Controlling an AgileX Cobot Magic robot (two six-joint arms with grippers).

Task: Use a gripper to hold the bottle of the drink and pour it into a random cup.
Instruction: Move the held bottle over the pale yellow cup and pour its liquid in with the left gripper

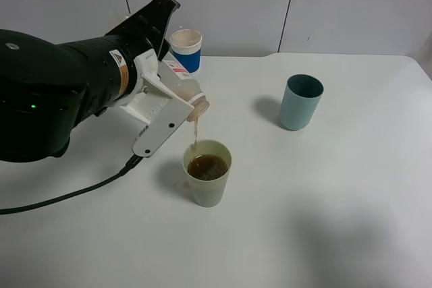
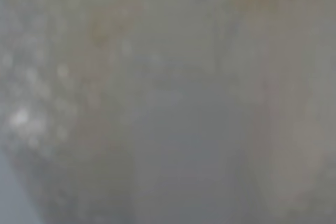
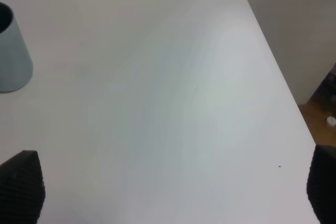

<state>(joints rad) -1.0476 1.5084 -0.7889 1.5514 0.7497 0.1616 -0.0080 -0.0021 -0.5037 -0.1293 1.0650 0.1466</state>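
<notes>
The left end effector [image 1: 169, 99] was clamped on the bottle [image 1: 185, 85], which hung tipped neck-down just above and to the left of the pale yellow-green cup [image 1: 207, 190] standing near the middle of the desk [image 1: 337, 200]. A thin brown stream [image 1: 195, 133] fell from the neck into the cup, entering close to its far-left rim rather than at its centre. That was the main risk, in my judgement: a small change of tilt or a slight drift of the arm to the left would have sent the stream over the rim and onto the desk. As the flow weakened, it could also have clung to the wide neck and dribbled down the outside. The drink already stood high in the cup, so more pouring could have overflowed it. The long white camera mount reached down close to the cup's left side, and a nudge could have tipped so light a tumbler. The right end effector [image 3: 173, 192] was spread wide and held nothing, hovering over bare desk near a teal-grey tumbler [image 1: 301, 102]. As for writing, the bottle's white label [image 1: 177, 67] carried pink marks too small to read. The orange label [image 1: 121, 75] on the black body was just as illegible. The paper cup [image 1: 186, 48] at the far edge showed only a blue sleeve. The left wrist view was a blur with nothing readable.
</notes>
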